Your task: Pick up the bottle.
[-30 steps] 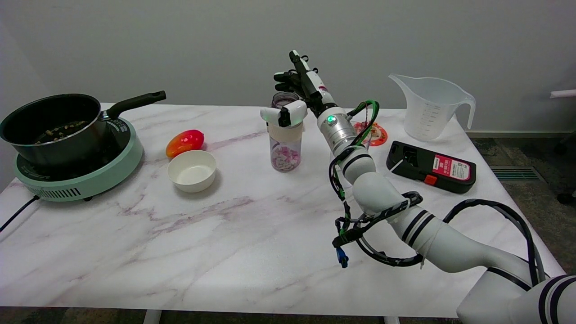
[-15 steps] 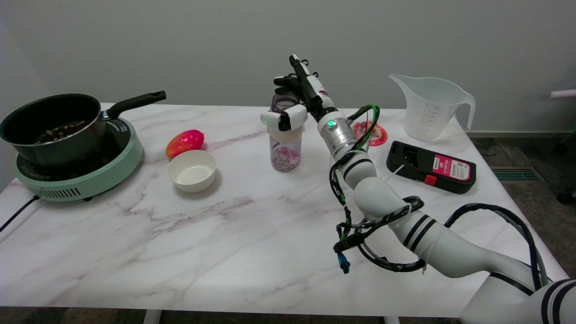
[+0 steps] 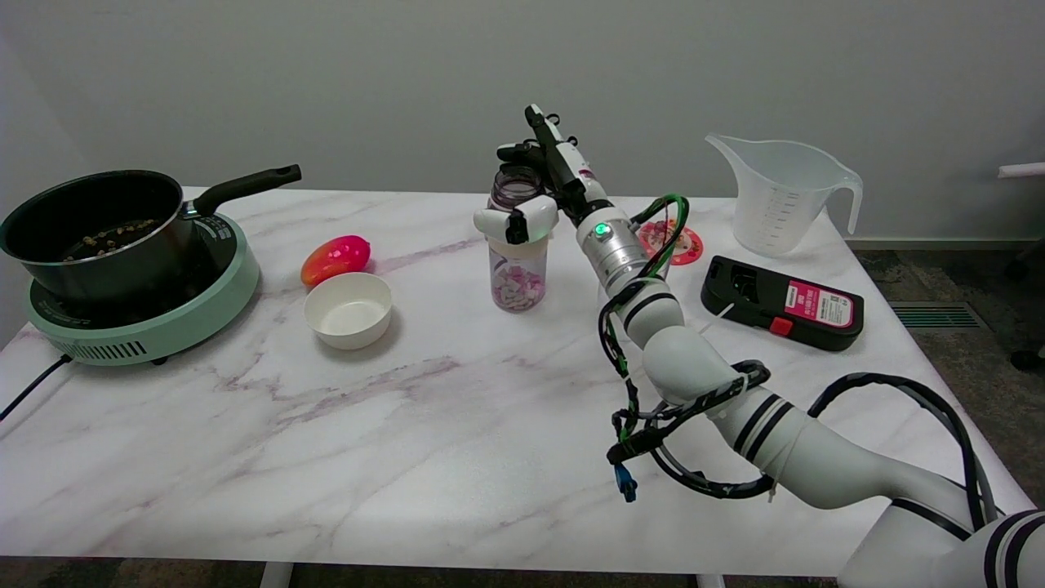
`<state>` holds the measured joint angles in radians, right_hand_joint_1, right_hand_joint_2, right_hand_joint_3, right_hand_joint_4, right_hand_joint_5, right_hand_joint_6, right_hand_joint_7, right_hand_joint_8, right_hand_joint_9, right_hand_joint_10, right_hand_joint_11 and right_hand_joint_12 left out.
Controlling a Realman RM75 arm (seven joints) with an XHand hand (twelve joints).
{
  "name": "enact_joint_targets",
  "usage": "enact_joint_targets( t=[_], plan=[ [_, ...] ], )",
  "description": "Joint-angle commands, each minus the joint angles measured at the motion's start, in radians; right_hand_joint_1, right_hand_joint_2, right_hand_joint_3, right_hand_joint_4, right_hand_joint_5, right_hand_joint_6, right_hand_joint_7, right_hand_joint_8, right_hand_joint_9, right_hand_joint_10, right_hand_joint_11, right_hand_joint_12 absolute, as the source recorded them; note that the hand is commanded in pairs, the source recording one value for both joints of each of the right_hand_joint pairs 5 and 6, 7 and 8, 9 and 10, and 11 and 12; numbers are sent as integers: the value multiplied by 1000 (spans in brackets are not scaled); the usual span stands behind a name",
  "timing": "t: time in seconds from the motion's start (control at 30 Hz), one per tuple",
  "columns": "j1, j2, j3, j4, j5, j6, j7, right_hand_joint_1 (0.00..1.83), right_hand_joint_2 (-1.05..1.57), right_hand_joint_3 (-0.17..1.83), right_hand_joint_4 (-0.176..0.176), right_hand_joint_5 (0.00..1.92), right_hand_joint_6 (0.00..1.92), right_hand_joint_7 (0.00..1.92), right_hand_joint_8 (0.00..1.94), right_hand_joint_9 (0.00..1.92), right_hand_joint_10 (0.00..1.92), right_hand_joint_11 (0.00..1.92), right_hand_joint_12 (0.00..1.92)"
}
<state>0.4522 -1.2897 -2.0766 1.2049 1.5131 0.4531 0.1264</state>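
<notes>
Right hand (image 3: 535, 192) is open around the bottle (image 3: 517, 245) near the table's far edge.

The hand is around the bottle's upper part, not yet closed, a white thumb across its front and dark fingers (image 3: 516, 152) behind its neck; the clear bottle stands upright with pink and white pieces in its bottom, and whether its base touches the marble table (image 3: 326, 457) I cannot tell. A white bowl (image 3: 349, 309) and a red-orange mango (image 3: 335, 258) lie left of it, a pot (image 3: 94, 229) on a green cooker (image 3: 155, 322) at the left edge, and a measuring jug (image 3: 780, 196) and black device (image 3: 782, 302) toward the right edge.
</notes>
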Motion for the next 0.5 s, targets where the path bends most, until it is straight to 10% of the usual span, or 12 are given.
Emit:
enact_joint_targets(
  t=[0.03, 0.5],
  plan=[
    [-3, 1, -3, -10, 1, -11, 6, 1225, -407, 1387, 0, 0, 0, 513, 513, 573, 573, 388, 388],
    [10, 1, -2, -34, 1, -21, 9, 1234, -481, 1460, 0, 102, 102, 495, 495, 542, 542, 358, 358]
  ],
)
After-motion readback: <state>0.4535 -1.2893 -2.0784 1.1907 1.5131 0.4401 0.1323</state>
